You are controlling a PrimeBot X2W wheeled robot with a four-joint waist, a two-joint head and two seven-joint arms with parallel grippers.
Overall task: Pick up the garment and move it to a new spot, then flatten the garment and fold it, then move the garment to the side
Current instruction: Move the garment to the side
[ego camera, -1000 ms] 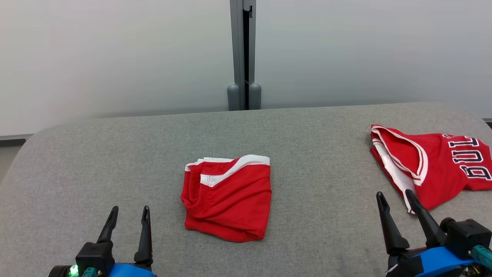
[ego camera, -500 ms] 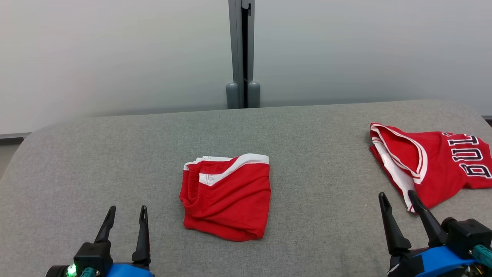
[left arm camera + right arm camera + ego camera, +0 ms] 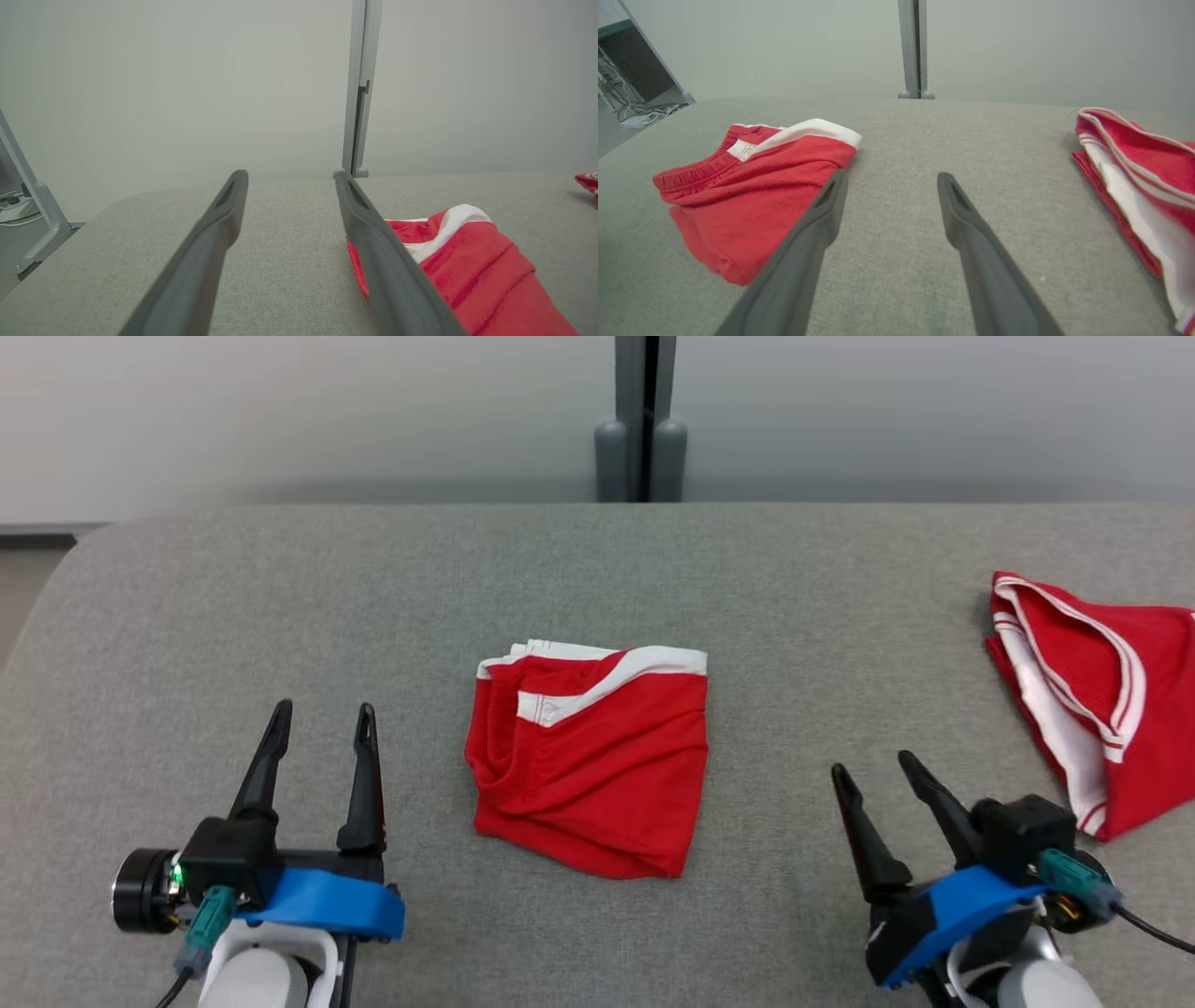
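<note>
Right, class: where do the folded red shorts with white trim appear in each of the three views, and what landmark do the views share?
Head view: folded red shorts with white trim, centre of the picture, on the grey fabric table.
Left wrist view: shorts at lower right, running off the bottom edge.
Right wrist view: shorts at left, middle height.
Shared landmark: grey upright post beyond the table's far edge.

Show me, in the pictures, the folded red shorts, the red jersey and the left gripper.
folded red shorts (image 3: 597, 775), head view, middle of the red fabric.
red jersey (image 3: 1162, 737), head view, red body fabric.
left gripper (image 3: 324, 709), head view, midway between its open fingertips.
</note>
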